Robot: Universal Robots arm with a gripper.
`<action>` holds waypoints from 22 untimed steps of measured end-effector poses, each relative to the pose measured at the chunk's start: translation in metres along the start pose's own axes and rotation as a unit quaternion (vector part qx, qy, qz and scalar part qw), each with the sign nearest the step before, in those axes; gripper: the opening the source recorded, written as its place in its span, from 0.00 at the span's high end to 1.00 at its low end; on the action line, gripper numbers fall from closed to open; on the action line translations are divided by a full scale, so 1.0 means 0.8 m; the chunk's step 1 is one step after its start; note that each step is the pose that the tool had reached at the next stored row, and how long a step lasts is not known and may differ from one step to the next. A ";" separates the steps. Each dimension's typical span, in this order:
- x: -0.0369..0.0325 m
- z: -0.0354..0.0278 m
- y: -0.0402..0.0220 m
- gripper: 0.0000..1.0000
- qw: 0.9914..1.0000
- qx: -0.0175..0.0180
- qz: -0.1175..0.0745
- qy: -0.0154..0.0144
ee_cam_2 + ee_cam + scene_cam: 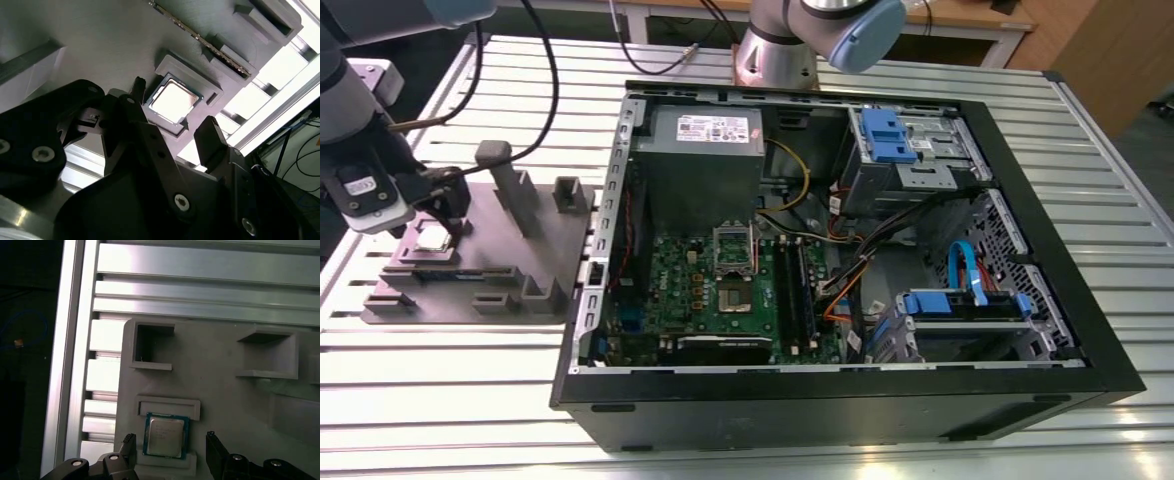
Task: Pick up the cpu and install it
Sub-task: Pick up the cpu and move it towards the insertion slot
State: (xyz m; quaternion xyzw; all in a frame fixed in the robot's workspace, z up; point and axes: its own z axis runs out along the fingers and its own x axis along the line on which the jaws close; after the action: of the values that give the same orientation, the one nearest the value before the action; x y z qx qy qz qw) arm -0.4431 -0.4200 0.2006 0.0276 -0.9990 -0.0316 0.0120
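The cpu (434, 237) is a small silver square chip lying flat in a raised pocket of the grey fixture plate (500, 275), at the exterior view's left. My gripper (438, 215) hangs just above it. In both wrist views the cpu (173, 100) (166, 436) lies between the two black fingertips. The gripper (174, 111) (170, 444) is open, with one finger (137, 89) on one side of the chip and the other finger (213, 446) on the opposite side. A gap shows on both sides. Nothing is held.
An open computer case (1014, 180) lies on the slatted aluminium table (454, 380), to the exterior view's right of the plate. Its motherboard socket (735, 268) faces up. Upright grey posts (500, 170) stand on the plate near the gripper. A second arm's base (781, 50) stands behind the case.
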 end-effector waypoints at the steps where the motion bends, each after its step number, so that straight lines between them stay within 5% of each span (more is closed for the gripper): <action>1: 0.0000 0.0004 -0.0001 0.34 1.000 0.000 0.000 0.000; 22: 0.0003 0.0058 0.0006 0.34 1.000 0.000 0.007 0.000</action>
State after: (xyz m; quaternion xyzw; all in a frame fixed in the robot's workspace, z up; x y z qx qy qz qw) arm -0.4435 -0.4192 0.1960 0.0209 -0.9992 -0.0316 0.0119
